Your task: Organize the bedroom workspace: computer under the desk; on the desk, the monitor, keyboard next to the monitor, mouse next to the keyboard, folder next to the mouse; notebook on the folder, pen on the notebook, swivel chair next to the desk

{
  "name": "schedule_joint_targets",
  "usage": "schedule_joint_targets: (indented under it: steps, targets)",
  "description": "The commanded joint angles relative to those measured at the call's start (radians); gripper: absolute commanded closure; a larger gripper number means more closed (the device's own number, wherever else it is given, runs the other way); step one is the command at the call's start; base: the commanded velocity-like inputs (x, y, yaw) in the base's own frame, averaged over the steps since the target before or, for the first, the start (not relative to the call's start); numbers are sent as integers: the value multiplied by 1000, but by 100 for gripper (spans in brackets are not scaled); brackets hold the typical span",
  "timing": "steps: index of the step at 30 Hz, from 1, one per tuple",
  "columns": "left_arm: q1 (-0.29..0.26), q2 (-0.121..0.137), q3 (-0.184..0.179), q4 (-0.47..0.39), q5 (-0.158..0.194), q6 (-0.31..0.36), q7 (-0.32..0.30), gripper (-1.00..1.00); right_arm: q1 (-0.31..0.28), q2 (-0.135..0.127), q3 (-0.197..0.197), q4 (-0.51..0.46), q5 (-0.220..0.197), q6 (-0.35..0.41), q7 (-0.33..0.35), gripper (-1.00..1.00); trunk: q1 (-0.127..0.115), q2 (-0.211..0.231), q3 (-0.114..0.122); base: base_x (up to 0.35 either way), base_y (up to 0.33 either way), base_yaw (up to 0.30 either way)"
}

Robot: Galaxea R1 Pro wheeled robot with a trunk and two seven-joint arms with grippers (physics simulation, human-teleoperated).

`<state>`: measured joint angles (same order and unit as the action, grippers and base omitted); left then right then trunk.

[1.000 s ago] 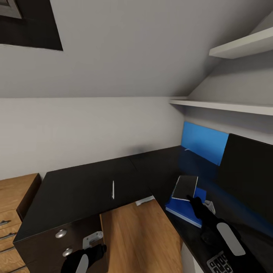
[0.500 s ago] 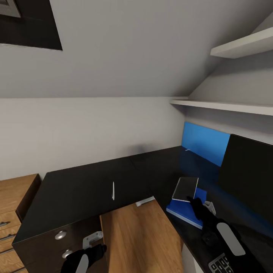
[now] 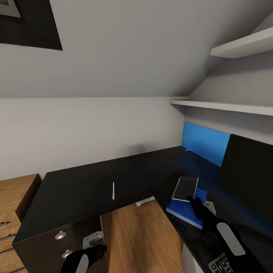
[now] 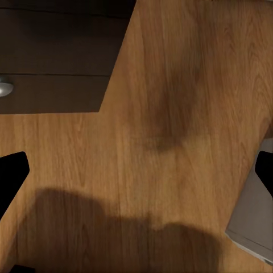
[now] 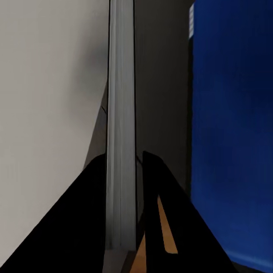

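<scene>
The glossy black desk (image 3: 76,189) wraps around the corner. My right gripper (image 3: 194,201) is shut on the dark grey notebook (image 3: 185,188) and holds it tilted just above the blue folder (image 3: 181,213), which lies flat on the desk. In the right wrist view the notebook's pale edge (image 5: 121,142) runs between the black fingers (image 5: 85,222), with the folder (image 5: 233,131) beside it. The white pen (image 3: 113,190) lies on the desk's left wing. The monitor (image 3: 248,178) stands at the right, and a corner of the keyboard (image 3: 221,264) shows below it. My left gripper (image 3: 94,253) hangs open, low by the drawer unit (image 3: 57,242).
A light wooden dresser (image 3: 13,206) stands left of the desk. Two white shelves (image 3: 227,106) run above the desk's right wing under the sloped wall. A blue panel (image 3: 204,142) leans behind the monitor. The left wrist view looks down on wood floor (image 4: 170,114) and a drawer knob (image 4: 4,88).
The head view has barely changed, so the dresser sits in the same place in the picture. The notebook, grippers and pen hold the same places.
</scene>
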<state>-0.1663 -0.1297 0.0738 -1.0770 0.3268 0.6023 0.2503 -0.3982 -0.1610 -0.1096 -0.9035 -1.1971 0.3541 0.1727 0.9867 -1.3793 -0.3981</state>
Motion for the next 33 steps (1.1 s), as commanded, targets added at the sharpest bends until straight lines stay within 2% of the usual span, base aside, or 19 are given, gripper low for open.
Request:
schedule_joint_targets:
  steps: [1,26,33]
  targets:
    - [-1,-1,1,-1,11,4,7,-100,0,0,-2,0,-6,7,2,100,0,-1,-1,0,0,0]
    - [-1,-1,0,-1,11,9,11,-100,0,2,0,12,-4,-1,-6,100,0,-1,-1,-25,-7,0]
    - [-1,-3,-2,-1,11,10,13,-100,-1,1,0,35,-3,-1,-30,100,27,-50,-23,0,0,0]
